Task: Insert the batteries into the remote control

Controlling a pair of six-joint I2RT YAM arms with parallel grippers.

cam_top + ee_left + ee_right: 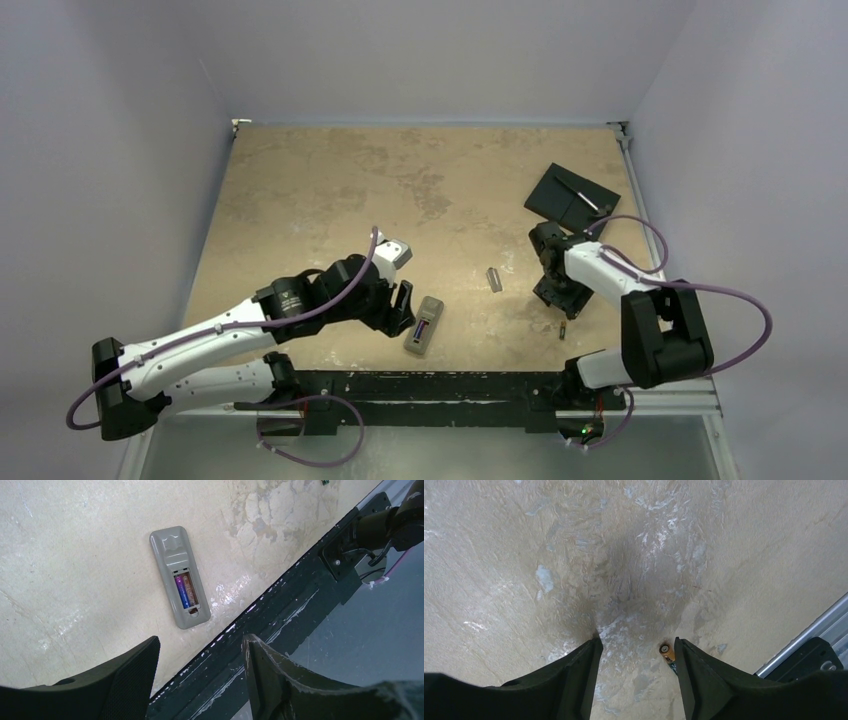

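The remote control (424,326) lies grey back up near the table's front edge, its battery bay uncovered. In the left wrist view the remote control (181,577) holds a bluish-purple battery (183,590) in the bay. I cannot tell whether a second cell lies beside it. My left gripper (402,302) is open and empty just left of the remote, and in its own view (202,642) it is short of the remote. A second battery (562,331) lies loose on the table. My right gripper (562,305) is open over it, and in its own view (636,642) the orange-ended battery (667,652) lies close beside the right finger.
A narrow grey cover strip (493,279) lies on the table between the arms. A black square plate (572,195) with a thin rod on it lies at the back right. The table's dark front rail (280,625) runs close below the remote.
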